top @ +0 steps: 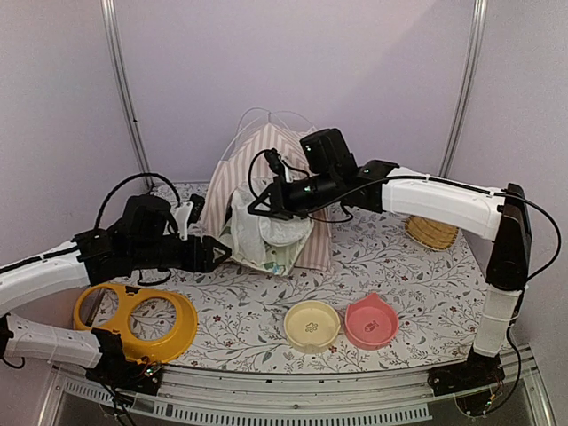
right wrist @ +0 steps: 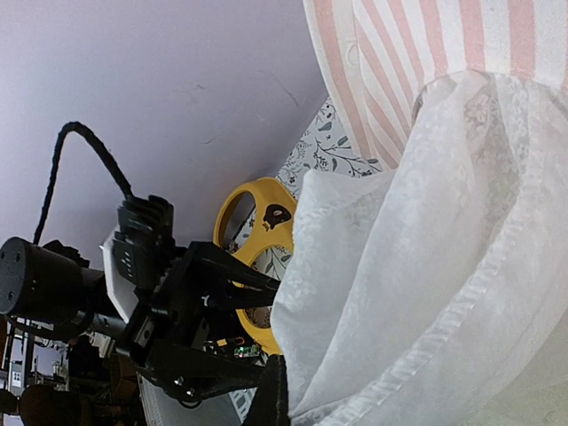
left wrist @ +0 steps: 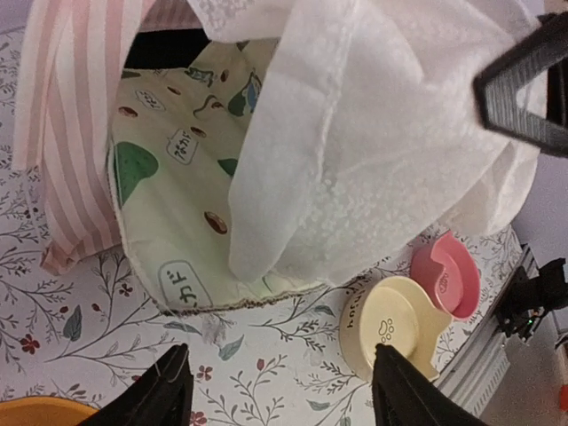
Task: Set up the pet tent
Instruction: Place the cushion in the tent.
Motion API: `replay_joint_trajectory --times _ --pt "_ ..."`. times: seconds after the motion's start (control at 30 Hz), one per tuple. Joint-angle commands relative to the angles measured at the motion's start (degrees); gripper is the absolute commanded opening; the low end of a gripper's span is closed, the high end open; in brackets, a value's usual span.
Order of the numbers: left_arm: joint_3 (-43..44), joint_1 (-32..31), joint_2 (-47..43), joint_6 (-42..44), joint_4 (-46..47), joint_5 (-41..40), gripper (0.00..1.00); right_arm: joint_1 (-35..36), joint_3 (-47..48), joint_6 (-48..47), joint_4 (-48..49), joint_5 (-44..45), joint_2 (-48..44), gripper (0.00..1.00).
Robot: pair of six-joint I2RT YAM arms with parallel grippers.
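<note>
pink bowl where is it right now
In the top view the pink bowl sits near the front edge, right of centre. It is just right of the cream bowl and in front of the pet tent.

Ahead of your left claw (left wrist: pixel 282 355), itself matt black plastic, the pet tent (left wrist: pixel 80 133) was smooth striped cloth, pink and white; its mesh panel (left wrist: pixel 355 133) was a thin, translucent white weave with a faint pattern. Under that panel you saw a cushion (left wrist: pixel 177 177) of matt printed cloth with a rough stitched edge. Beneath the claw the tablecloth (left wrist: pixel 89 311) was matt and printed. Near the claw's right finger, the cream bowl (left wrist: pixel 390 328) and pink bowl (left wrist: pixel 448 275) looked like smooth, faintly glossy plastic.
</note>
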Motion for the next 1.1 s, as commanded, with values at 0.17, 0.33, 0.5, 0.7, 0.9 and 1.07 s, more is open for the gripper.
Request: replay_joint_trajectory --times 0.17,0.33,0.5,0.7,0.9,1.07 --pt "-10.21 -7.47 2.9 -11.61 10.85 1.3 0.68 -0.05 5.39 -0.03 0.38 -0.53 1.0 0.0" --pt "-9.6 -9.18 8.95 -13.44 19.62 -2.1 0.68 0.27 5.49 -0.04 -0.11 -0.21 0.93 0.0" --pt "-7.62 -9.4 15.64 -16.29 24.19 -6.34 0.64 0.58 5.79 -0.04 -0.21 -0.15 1.0 0.0" --pt "-5.17 -9.29 20.85 -17.28 28.05 -9.37 0.56 0.88 6.59 -0.5 -1.08 -0.04 1.08 0.0" --pt "-0.45 -8.89 24.76 -16.46 28.73 -12.22 0.19 1.2 6.72 -0.82 -1.56 -0.03 1.0 0.0" --pt "2.04 -7.53 25.14 -16.21 28.41 -18.56 0.0 1.86 6.57 -1.29 -2.61 0.2 1.03 0.0"
